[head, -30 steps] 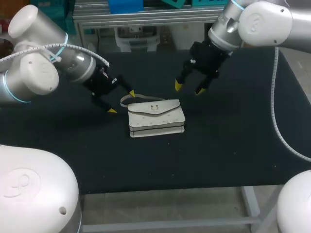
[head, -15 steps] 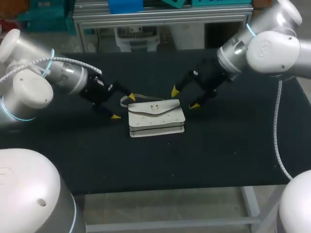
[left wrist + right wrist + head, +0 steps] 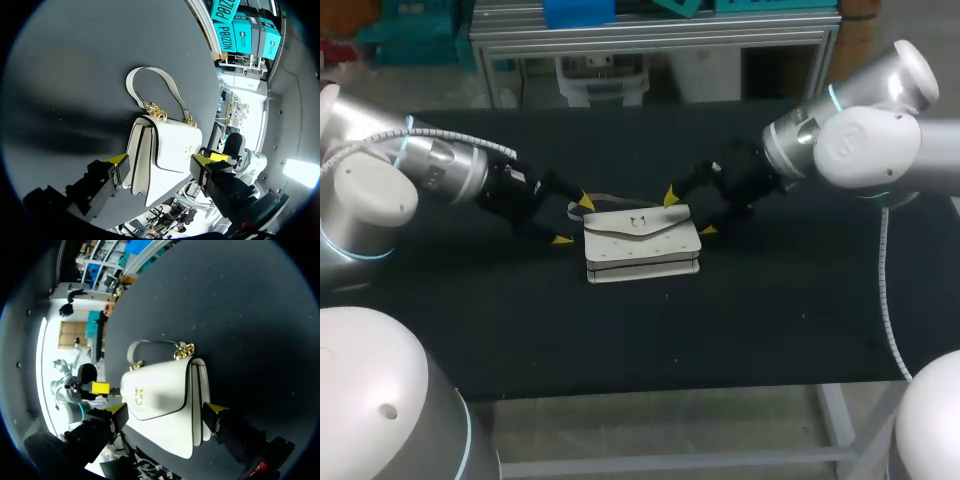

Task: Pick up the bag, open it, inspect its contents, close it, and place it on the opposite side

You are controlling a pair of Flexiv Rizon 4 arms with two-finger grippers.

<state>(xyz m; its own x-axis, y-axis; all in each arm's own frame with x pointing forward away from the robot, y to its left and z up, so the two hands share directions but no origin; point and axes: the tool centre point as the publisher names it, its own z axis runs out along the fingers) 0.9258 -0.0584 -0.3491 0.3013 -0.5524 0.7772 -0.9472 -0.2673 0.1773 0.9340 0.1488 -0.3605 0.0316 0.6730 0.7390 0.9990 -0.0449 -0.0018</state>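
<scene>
My left arm comes in low over the black table, its left gripper spread wide at the left end of the bag. One yellow tip sits by the rear corner and the other off the middle of the left side. From the head view I cannot tell whether either tip touches the leather. In the left wrist view, that gripper has the bag's end standing between its parted fingers, and nothing is gripped.

The white bag lies near the middle of the table with its flap shut, so its contents are hidden. Its handle lies flat on the cloth behind it, half masked by a fingertip in the head view.

At the bag's right end, the right gripper is equally wide open, with one tip at the rear edge and one just beside the right side. In the right wrist view, that gripper frames the bag, and contact is again unclear.
</scene>
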